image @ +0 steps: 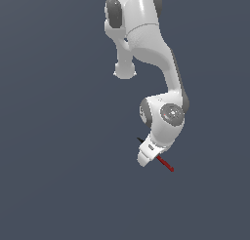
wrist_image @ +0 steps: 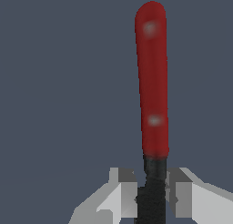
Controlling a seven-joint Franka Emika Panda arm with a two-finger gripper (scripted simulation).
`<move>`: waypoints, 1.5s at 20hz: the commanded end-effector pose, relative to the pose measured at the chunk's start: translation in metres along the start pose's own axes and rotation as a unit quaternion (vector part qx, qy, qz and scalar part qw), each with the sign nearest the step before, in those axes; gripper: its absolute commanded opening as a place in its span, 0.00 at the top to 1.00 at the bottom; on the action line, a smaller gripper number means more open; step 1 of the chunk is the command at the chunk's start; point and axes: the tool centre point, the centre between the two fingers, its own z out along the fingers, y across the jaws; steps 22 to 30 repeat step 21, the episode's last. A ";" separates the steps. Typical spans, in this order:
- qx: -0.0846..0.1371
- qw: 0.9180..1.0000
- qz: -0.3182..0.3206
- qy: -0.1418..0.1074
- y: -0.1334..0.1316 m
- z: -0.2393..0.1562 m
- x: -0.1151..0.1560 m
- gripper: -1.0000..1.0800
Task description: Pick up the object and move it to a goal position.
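The object is a thin stick with a red half (image: 166,164) and a black half. In the exterior view its red end juts out from under the white hand toward the view's lower right. A small black tip (image: 140,139) shows on the other side of the hand. My gripper (image: 149,152) is shut on the stick. In the wrist view the red half (wrist_image: 152,82) extends away from the gripper (wrist_image: 152,198). The black part (wrist_image: 153,182) is clamped between the two grey fingers (wrist_image: 123,191). Whether the stick rests on the floor or is lifted cannot be told.
The white arm (image: 146,34) reaches down from the top of the exterior view and bends over the stick. Only the plain dark blue-grey floor (image: 58,136) surrounds it. No goal marker shows.
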 end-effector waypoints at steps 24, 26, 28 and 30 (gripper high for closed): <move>0.000 1.000 0.000 0.000 0.020 -0.014 0.049 1.00; 0.000 1.000 0.000 0.000 0.020 -0.014 0.049 1.00; 0.000 1.000 0.000 0.000 0.020 -0.014 0.049 1.00; 0.000 1.000 0.000 0.000 0.020 -0.014 0.049 1.00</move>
